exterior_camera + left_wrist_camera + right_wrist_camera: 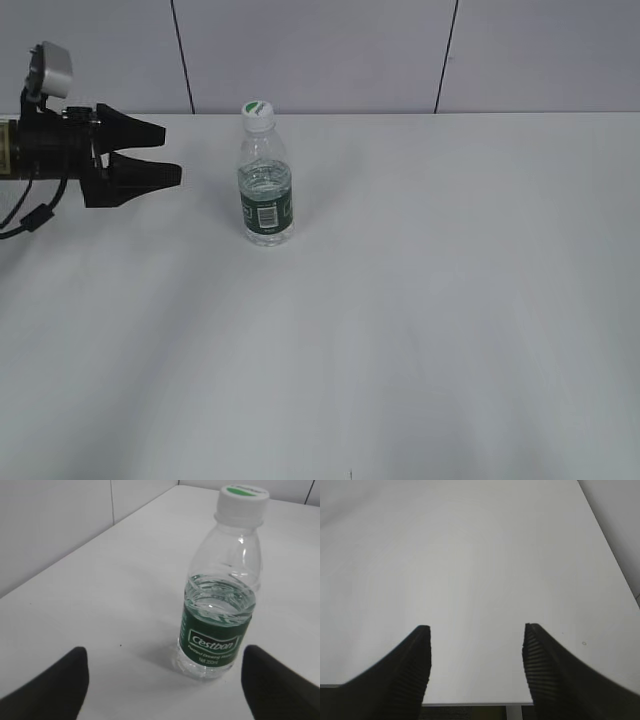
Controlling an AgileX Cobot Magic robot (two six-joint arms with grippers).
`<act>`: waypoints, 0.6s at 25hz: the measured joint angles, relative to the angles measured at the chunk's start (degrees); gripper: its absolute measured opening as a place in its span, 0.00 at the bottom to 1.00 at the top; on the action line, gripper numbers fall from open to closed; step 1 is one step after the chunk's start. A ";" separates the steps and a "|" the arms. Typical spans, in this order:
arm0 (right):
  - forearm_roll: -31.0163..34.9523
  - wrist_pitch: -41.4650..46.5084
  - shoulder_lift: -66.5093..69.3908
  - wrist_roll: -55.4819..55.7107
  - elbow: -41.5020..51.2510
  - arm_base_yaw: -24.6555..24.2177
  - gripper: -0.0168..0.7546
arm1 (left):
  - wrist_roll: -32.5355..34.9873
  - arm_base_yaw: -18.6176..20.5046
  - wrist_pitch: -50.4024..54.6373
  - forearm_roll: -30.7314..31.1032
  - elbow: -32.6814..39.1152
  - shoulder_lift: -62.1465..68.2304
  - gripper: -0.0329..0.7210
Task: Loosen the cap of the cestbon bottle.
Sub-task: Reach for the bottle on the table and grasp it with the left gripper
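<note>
The cestbon bottle [265, 190] stands upright on the white table, clear plastic with a dark green label and water inside. Its white cap [258, 112] with a green logo sits on the neck. In the left wrist view the bottle [220, 605] and cap [243, 496] are straight ahead, slightly right of centre. My left gripper [170, 155] is open and empty, to the left of the bottle with a gap between them; its fingertips [165, 675] frame the bottle's base. My right gripper [476, 640] is open and empty over bare table and does not show in the exterior view.
The white table [420, 300] runs back to a grey panelled wall [320, 50]. The right wrist view shows the table's near edge [470, 703] just below the fingers, with a table leg under it.
</note>
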 joint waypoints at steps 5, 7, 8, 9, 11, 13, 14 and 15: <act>0.00 0.00 0.00 0.00 0.00 0.00 0.60 | 3.77 -0.27 -1.36 -0.12 -0.21 1.73 0.80; 0.00 0.00 0.00 0.00 0.00 0.00 0.60 | 4.66 -0.27 -2.35 0.28 -0.97 3.30 0.80; 0.00 0.00 0.00 0.00 0.00 0.00 0.60 | 4.81 -0.27 -2.55 0.62 -1.68 4.32 0.80; 0.00 0.00 0.00 0.00 0.00 0.00 0.60 | 4.96 -0.36 -2.69 0.93 -2.46 5.37 0.80; 0.00 0.00 0.00 0.00 0.00 0.00 0.60 | 5.08 -0.80 -2.75 1.67 -4.13 7.26 0.80; 0.00 0.00 0.00 0.00 0.00 0.00 0.60 | 5.08 -1.56 -2.75 2.18 -5.70 9.00 0.80; 0.00 0.00 0.00 0.00 0.00 0.00 0.60 | 5.08 -2.14 -2.75 2.47 -6.26 9.54 0.80; 0.00 0.00 0.00 0.00 0.00 0.00 0.60 | 5.08 -2.82 -2.75 2.60 -6.69 10.11 0.80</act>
